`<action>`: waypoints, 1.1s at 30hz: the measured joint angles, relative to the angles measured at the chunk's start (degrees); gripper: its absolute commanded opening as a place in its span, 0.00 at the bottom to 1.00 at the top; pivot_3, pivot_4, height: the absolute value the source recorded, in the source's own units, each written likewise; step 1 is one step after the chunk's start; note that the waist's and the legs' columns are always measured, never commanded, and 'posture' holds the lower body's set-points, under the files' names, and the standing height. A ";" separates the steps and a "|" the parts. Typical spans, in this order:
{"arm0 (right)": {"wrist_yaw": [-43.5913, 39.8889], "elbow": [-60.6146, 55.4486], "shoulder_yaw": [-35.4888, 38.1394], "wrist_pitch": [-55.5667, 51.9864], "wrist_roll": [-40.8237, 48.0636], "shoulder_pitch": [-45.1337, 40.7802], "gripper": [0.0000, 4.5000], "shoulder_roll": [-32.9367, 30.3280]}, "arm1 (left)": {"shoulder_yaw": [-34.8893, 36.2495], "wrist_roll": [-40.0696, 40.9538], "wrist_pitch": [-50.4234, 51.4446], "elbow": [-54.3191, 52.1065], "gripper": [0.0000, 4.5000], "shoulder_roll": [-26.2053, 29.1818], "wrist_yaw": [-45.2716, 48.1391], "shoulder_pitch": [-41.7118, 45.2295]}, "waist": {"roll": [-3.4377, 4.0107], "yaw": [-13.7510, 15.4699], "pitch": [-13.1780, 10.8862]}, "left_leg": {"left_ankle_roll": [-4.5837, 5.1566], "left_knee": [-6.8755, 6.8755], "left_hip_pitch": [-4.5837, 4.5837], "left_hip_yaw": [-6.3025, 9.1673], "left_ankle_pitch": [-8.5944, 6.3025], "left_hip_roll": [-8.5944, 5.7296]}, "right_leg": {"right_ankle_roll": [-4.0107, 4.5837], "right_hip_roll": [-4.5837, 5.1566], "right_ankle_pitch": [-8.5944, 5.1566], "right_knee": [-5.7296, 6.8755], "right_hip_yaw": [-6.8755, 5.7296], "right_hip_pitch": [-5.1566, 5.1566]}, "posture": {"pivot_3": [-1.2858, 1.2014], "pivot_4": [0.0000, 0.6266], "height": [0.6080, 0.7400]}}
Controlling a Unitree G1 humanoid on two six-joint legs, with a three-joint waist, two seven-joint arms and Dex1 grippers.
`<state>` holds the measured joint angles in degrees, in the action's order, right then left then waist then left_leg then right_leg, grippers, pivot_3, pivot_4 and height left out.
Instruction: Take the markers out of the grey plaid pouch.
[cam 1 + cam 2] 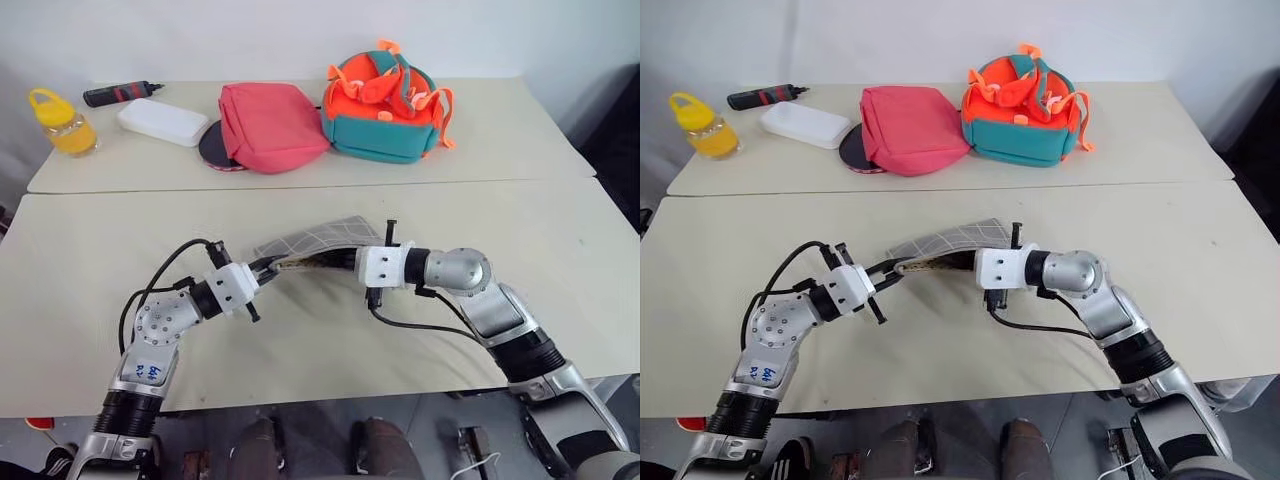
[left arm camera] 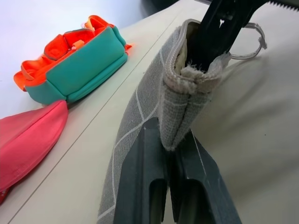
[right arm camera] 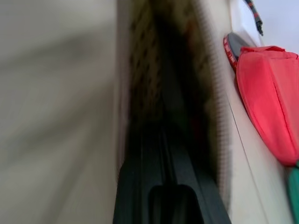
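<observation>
The grey plaid pouch [image 1: 322, 238] hangs just above the near table between my two grippers, its mouth open towards the right arm. My left gripper [image 2: 170, 151] is shut on the pouch's closed end seam, one finger on each side of the fabric. My right gripper [image 1: 330, 263] reaches into the open mouth, and its black fingers [image 2: 219, 28] go in beside the zipper's ring pull [image 2: 256, 39]. The right wrist view looks along those fingers into the dotted lining [image 3: 140, 70]. The markers are hidden inside the pouch; I cannot tell if anything is between the right fingers.
On the far table stand a pink-red bag [image 1: 270, 125], a teal and orange backpack [image 1: 385, 105], a white case [image 1: 160, 120], a yellow bottle [image 1: 62, 122] and a black tool with a red band [image 1: 120, 93]. A dark disc [image 1: 213, 150] pokes from under the pink bag.
</observation>
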<state>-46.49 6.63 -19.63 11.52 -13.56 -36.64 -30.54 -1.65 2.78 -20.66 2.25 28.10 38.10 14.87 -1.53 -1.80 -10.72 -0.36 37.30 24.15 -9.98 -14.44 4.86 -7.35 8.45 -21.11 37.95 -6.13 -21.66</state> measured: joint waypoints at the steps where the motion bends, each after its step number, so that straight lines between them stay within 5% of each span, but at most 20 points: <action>1: 1.14 0.55 -0.02 0.37 -1.26 -0.67 0.01 0.01 | 0.00 0.28 0.70 -0.26 0.00 -0.07 0.06 0.02 | 0.00 0.01 0.00 | 0.00 0.00 0.00 0.00 0.00 0.00 | 0.00 0.00 0.00 0.01 0.00 0.00 | 0.52 0.24 1.00; 4: 2.71 1.33 -0.34 1.21 -3.81 -1.27 0.13 0.05 | 0.00 1.11 2.92 -1.79 0.00 -0.48 0.25 0.04 | 0.00 0.07 0.00 | 0.00 0.00 0.00 0.00 0.00 0.00 | 0.00 0.00 0.00 0.00 0.00 0.01 | 0.52 0.24 1.00; 16: 4.06 3.26 -0.38 3.29 -5.03 -2.04 0.98 0.25 | -0.06 3.59 7.73 -3.70 0.00 -1.84 0.62 0.14 | 0.00 0.12 0.00 | 0.00 0.02 0.00 0.01 0.00 0.00 | 0.00 0.00 0.00 0.01 0.00 0.01 | 0.52 0.24 1.00; 23: 4.12 3.24 -0.37 2.45 -4.92 -2.04 0.98 0.53 | 0.14 6.86 10.92 -4.29 0.00 -2.73 1.40 0.15 | 0.00 0.12 0.00 | 0.00 0.02 0.00 0.03 0.00 0.00 | 0.00 0.00 0.00 0.01 0.00 0.02 | 0.52 0.24 1.00; 29: -1.63 1.79 0.06 -2.58 0.16 -2.65 0.62 0.51 | 2.04 13.36 18.37 -7.13 0.00 -3.89 1.40 0.15 | 0.00 0.12 0.00 | 0.00 0.02 0.00 0.10 0.00 0.00 | 0.00 0.00 0.00 0.01 0.01 0.02 | 0.52 0.24 1.00; 33: -10.58 -2.66 -0.09 -7.73 3.98 -4.80 0.62 -2.36 | 2.80 18.74 25.72 -9.05 0.00 -4.20 2.14 0.14 | 0.00 0.17 0.00 | 0.00 0.03 0.00 0.12 0.00 0.00 | 0.00 0.00 0.00 -0.01 0.02 0.03 | 0.52 0.24 1.00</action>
<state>-57.07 3.97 -19.73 3.79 -9.57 -41.44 -32.89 1.16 21.52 5.06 -6.80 23.90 40.24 15.01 -1.53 -1.63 -10.72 -0.36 37.33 24.15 -9.86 -14.44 4.86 -7.35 8.45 -21.11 37.94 -6.11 -21.63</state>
